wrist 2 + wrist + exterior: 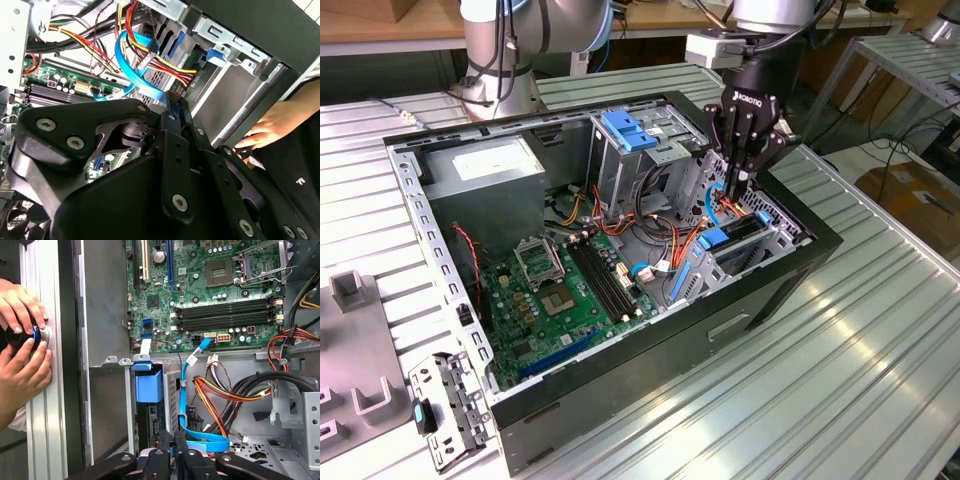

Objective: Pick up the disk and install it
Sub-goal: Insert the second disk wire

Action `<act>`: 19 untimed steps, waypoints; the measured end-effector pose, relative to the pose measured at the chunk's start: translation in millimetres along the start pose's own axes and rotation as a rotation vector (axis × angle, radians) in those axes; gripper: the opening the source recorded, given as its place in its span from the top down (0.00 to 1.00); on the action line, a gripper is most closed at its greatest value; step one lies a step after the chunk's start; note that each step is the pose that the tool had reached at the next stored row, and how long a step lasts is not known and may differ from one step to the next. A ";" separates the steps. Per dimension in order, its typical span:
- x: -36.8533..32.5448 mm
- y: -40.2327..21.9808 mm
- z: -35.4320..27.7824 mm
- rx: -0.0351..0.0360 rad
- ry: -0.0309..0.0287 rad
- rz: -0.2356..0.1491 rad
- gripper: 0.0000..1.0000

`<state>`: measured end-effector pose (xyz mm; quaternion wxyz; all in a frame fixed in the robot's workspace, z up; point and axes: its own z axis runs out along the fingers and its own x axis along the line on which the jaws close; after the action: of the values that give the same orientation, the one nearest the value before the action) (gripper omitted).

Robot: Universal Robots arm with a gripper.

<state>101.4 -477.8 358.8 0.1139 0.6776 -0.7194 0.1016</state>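
The disk (732, 238), a flat dark hard drive in a bright blue plastic carrier, sits in the drive bay at the exterior view's right end of the open black computer case (740, 310). It looks stiff, fairly heavy and shock-sensitive, best held by its carrier edges or the blue end tab (148, 385). The black robot gripper (735, 185) hangs just above, fingers drawn together, apparently on the blue cable.

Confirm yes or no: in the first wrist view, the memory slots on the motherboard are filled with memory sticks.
No. In the first wrist view the long black memory slots on the green motherboard lie bare, with nothing standing in them.
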 end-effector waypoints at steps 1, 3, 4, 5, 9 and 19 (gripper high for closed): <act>1.3 2.4 0.8 0.0049 -0.0005 0.000 0.84; 2.5 4.7 1.6 0.0095 -0.0005 -0.001 0.84; 3.1 5.9 2.1 0.0116 -0.0008 -0.001 0.84; 3.6 7.0 2.5 0.0133 -0.0009 -0.001 0.84; 4.4 8.9 3.2 0.0166 -0.0009 -0.002 0.84; 4.4 9.6 3.2 0.0167 -0.0009 -0.002 0.84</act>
<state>91.5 -482.3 357.1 0.1080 0.6793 -0.7179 0.1072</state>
